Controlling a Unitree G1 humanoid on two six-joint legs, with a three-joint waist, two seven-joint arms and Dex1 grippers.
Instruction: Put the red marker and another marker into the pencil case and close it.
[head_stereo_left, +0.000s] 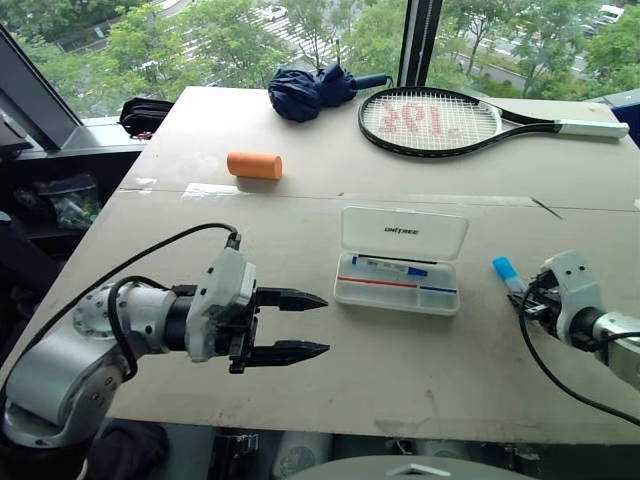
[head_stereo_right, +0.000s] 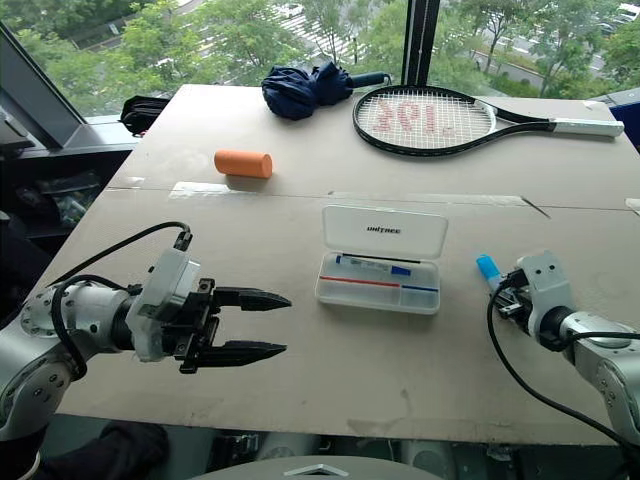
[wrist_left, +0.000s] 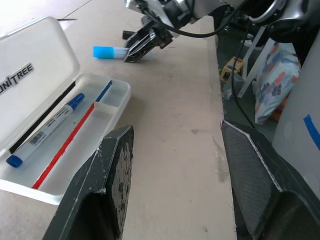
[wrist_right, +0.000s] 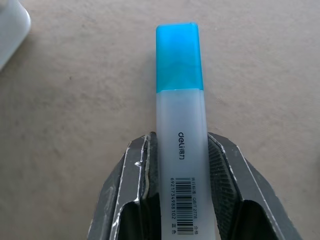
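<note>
On your counter (head_stereo_left: 330, 380), the racket (head_stereo_left: 440, 122) lies at the far edge. The pencil case (head_stereo_left: 400, 262) sits mid-counter, lid open, a blue-capped marker (wrist_left: 45, 131) inside. Your left gripper (head_stereo_left: 300, 325) hovers left of it, fingers apart and empty. Your right gripper (wrist_right: 181, 160) has its fingers clamped on the blue-capped highlighter (wrist_right: 179, 95), right of the case.

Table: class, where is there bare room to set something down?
Free: the stretch between the left tool and the pencil case; the near edge of the table; the band between the orange cylinder and the case. Crowded: the far edge, with umbrella and racket.
</note>
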